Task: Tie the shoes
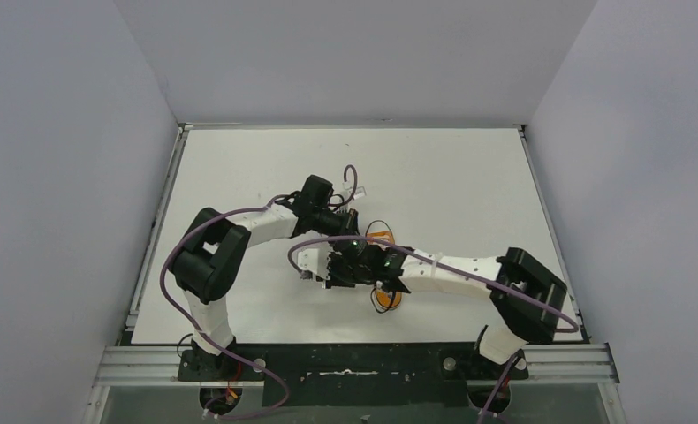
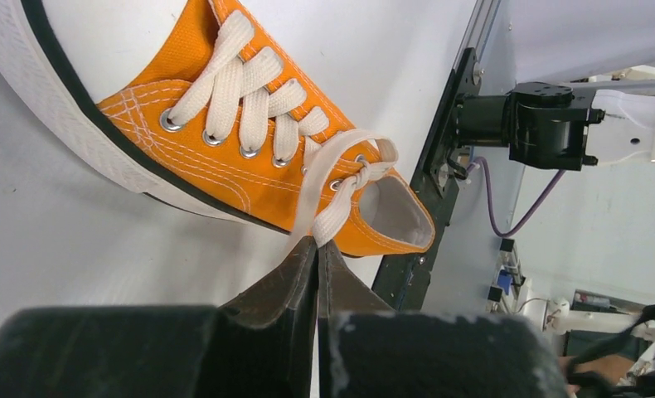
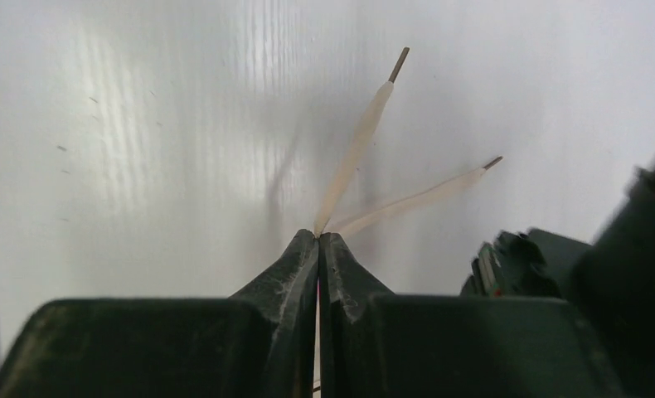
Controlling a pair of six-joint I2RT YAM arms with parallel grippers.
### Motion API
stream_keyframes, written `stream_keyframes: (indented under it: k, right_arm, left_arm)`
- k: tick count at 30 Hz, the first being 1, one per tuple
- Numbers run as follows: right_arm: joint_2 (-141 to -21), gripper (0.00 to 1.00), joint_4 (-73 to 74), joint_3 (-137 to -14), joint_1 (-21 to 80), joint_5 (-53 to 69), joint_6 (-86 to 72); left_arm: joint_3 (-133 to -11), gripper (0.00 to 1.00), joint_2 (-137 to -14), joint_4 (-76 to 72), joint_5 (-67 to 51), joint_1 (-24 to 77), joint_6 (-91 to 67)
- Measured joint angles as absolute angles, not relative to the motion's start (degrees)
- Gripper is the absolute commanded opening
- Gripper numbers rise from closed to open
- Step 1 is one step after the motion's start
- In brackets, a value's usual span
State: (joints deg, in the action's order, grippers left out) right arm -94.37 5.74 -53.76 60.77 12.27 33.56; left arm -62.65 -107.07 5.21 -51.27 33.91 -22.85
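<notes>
The orange sneaker (image 2: 225, 157), with a white sole and toe cap, lies on the white table. In the top view only bits of it (image 1: 382, 236) show under the two crossed arms. My left gripper (image 2: 317, 240) is shut on a whitish lace (image 2: 334, 211) that runs from the top eyelets, just beside the shoe's opening. My right gripper (image 3: 318, 235) is shut on lace: two thin tipped strands (image 3: 356, 149) fan out past its fingertips over the bare table. In the top view the left gripper (image 1: 352, 228) and the right gripper (image 1: 328, 265) sit close together, left of the shoe.
Grey walls close in the white table (image 1: 451, 177) on three sides. A metal rail (image 1: 354, 362) runs along the near edge at the arm bases. Purple cables (image 1: 173, 265) loop off both arms. A dark arm part (image 3: 548, 265) sits close on the right in the right wrist view.
</notes>
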Motion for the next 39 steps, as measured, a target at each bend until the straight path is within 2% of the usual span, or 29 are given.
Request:
stream_keyframes:
  k: [9, 13, 17, 24, 28, 35, 38, 39]
  right_arm:
    - [-76.14, 0.00, 10.79, -51.64, 60.34, 12.82, -4.43]
    - [-70.70, 0.00, 25.61, -54.78, 57.98, 8.86, -24.45]
    - [-68.47, 0.00, 42.46, -60.90, 51.51, 4.67, -41.45]
    - [-72.12, 0.00, 58.61, -64.71, 40.91, 0.95, -53.67]
    - [-76.79, 0.00, 64.34, -64.66, 39.35, -1.54, -62.46]
    - [-79.53, 0.00, 64.45, -56.86, 36.40, -5.87, -69.56]
    - [-82.37, 0.14, 61.67, -55.51, 35.07, -8.69, -65.63]
    - [-82.56, 0.22, 60.86, -54.98, 35.07, -8.80, -64.45]
  left_arm:
    - [-59.81, 0.00, -106.72, -0.10, -51.11, 34.02, -29.61]
    - [-59.05, 0.00, -106.37, -2.20, -50.13, 34.09, -32.38]
    - [-59.05, 0.00, -106.30, -4.32, -48.73, 34.20, -34.24]
    - [-59.05, 0.00, -106.30, -6.24, -46.94, 34.30, -36.40]
    - [-59.05, 0.00, -105.69, -4.84, -46.06, 34.50, -35.70]
    - [-59.05, 0.00, -102.85, -1.43, -45.69, 34.81, -32.18]
    - [-58.63, 0.00, -102.67, -1.30, -45.87, 34.83, -31.68]
    - [-58.43, 0.00, -102.67, -1.32, -46.00, 34.83, -31.70]
